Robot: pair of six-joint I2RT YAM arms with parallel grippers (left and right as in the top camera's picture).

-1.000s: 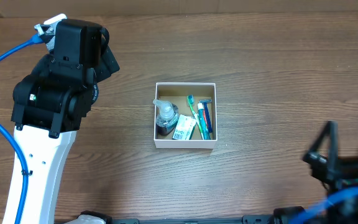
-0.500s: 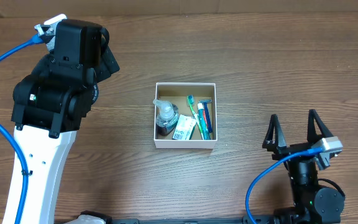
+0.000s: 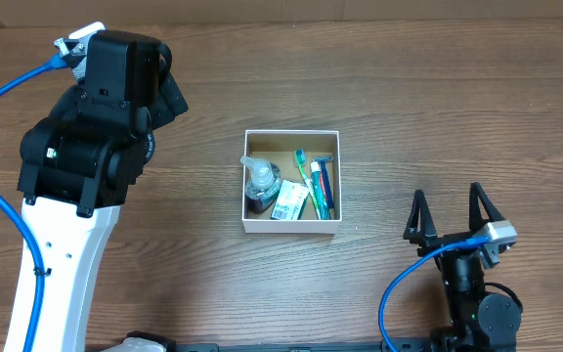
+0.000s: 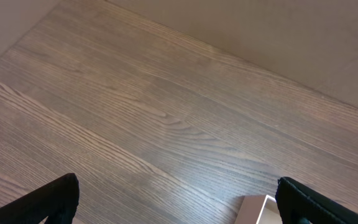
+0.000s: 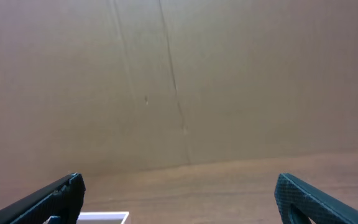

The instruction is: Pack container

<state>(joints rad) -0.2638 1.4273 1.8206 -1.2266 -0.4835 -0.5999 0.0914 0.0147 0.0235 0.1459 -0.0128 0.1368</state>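
Square white container (image 3: 291, 226) set square to the wooden table (image 3: 409, 98), open top turned upward, toothbrushes (image 3: 316, 186) laid front-to-back inside, left gripper (image 4: 178, 190) and right gripper (image 3: 448, 203) fingers seen spread apart.

A robotics lab bench, by the look of it: a wood-grain table (image 3: 409, 98) with a bulky black-and-white robot arm (image 3: 76, 176) at one side, a smaller black arm (image 3: 472, 308) at the near edge, loose blue cables (image 3: 13, 83) trailing from both, and a plain cardboard wall (image 5: 229, 81) behind.

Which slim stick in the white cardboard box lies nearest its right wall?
The blue plastic razor-like stick; the green toothbrush lies left of it.
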